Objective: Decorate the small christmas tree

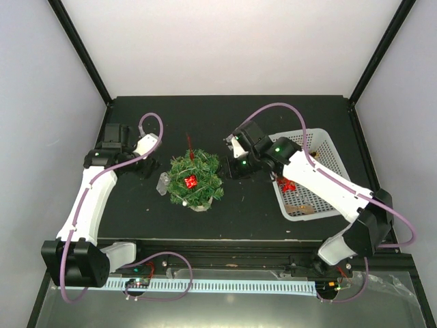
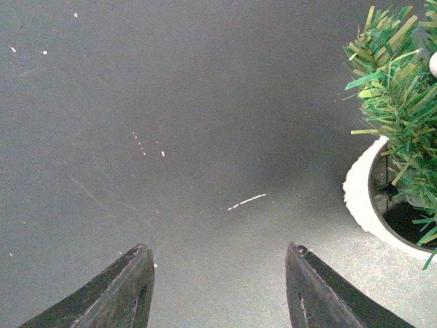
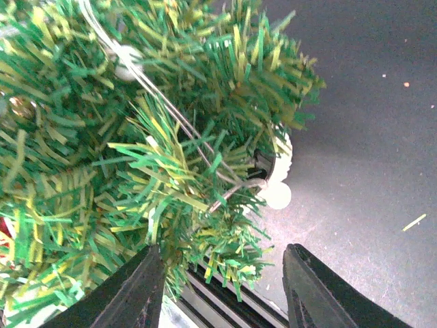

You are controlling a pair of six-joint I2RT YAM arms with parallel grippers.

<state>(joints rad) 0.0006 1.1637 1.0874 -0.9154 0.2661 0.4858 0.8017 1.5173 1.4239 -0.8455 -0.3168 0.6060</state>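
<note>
left arm (image 1: 87, 201) runs from its base toward 12 o'clock, wrist bent over to 3. left gripper (image 2: 217, 247) points down, fingers spread wide. right arm (image 1: 321, 181) stretches toward 10 o'clock, low. right gripper (image 3: 224, 247) is spread wide too.

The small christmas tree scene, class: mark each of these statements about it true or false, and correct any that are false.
1. A red ornament hangs on the small christmas tree. True.
2. The left gripper is shut on an ornament. False: its fingers are spread apart with nothing between them, over the bare dark table.
3. In the top view, the white mesh basket sits to the left of the tree. False: it sits to the tree's right, under the right arm.
4. The right gripper is open, close beside the tree's branches. True.
</note>
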